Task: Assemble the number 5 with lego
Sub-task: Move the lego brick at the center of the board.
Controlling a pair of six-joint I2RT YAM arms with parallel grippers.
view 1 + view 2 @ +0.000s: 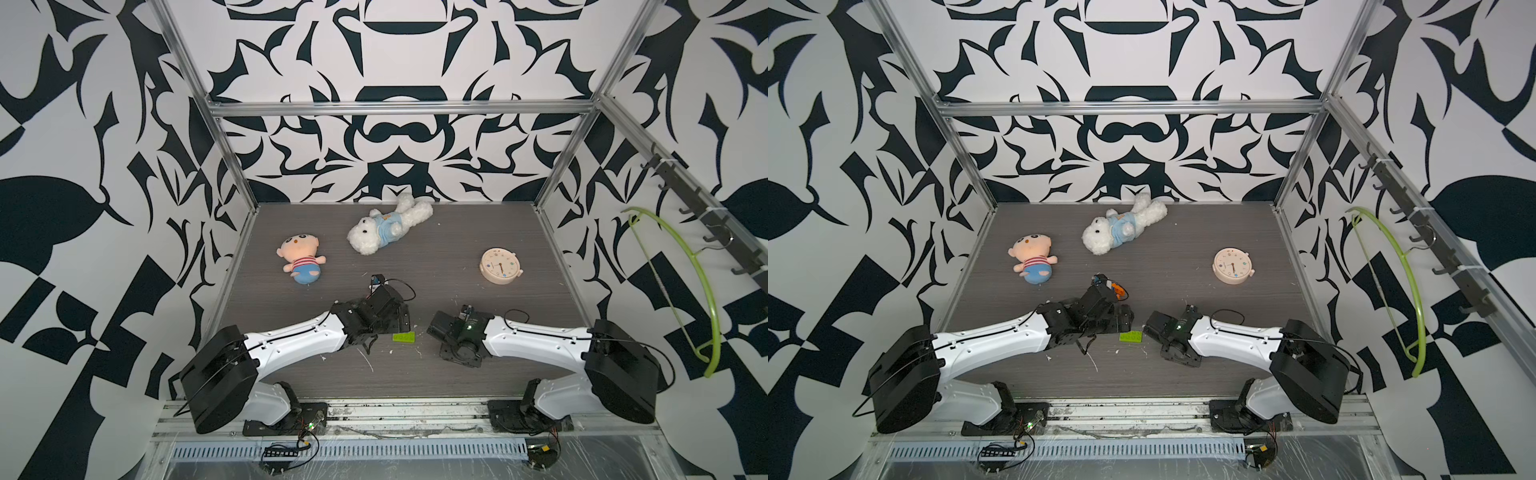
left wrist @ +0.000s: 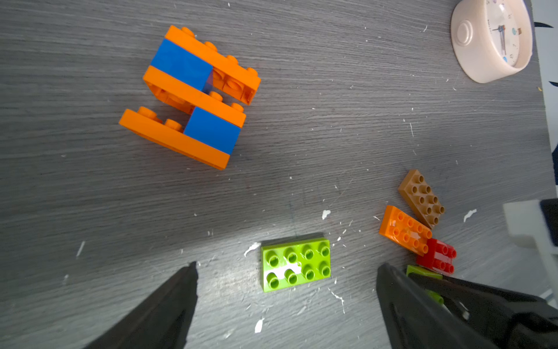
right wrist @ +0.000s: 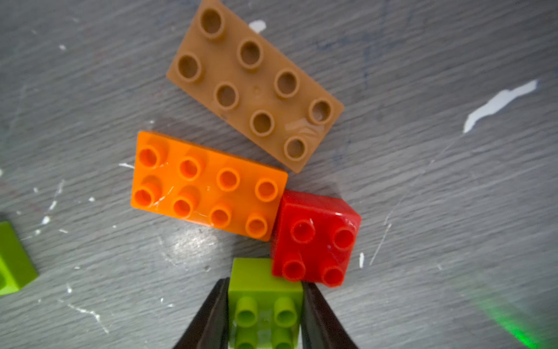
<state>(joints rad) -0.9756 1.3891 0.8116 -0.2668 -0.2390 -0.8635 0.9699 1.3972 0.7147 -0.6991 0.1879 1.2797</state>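
An orange and blue lego cluster [image 2: 190, 96] lies on the grey table, and its edge shows behind the left wrist in a top view [image 1: 1119, 291]. A green two-by-four brick [image 2: 295, 264] lies between the two arms in both top views [image 1: 403, 337] [image 1: 1131, 337]. My left gripper [image 2: 287, 265] hangs open over it, its fingers wide on either side. A tan brick [image 3: 253, 84], an orange brick [image 3: 208, 184] and a red square brick [image 3: 315, 238] lie close together. My right gripper [image 3: 265, 282] is shut on a small green square brick [image 3: 265, 302] that touches the red one.
A round beige clock [image 1: 500, 266] lies at the right. A striped plush doll [image 1: 301, 259] and a white plush bear [image 1: 386, 228] lie towards the back. White flecks dot the table [image 1: 457, 374]. Metal frame posts edge both sides.
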